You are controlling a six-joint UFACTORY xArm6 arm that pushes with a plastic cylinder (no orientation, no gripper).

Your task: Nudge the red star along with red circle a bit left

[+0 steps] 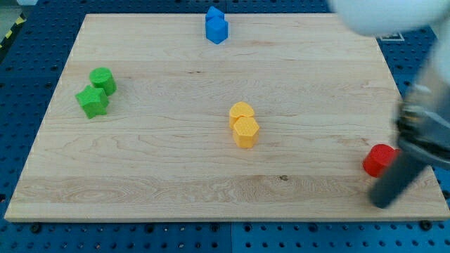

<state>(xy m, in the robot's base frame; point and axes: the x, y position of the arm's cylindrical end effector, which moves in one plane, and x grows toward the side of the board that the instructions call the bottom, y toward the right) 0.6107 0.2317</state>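
The red circle [379, 159] lies near the board's right edge, toward the view's bottom. My dark rod comes down from the arm at the view's right, blurred, and its tip [382, 204] rests on the board just below the red circle, a little to its right. The rod's upper part crosses right beside the circle's right side. Only a small bit of the red star shows; the rod and arm cover the board just right of the circle.
A green circle [103, 79] and green star [92, 102] sit together at the view's left. Two blue blocks [216, 26] touch at the top middle. Two yellow blocks [244, 125] touch at the centre of the wooden board [155, 169].
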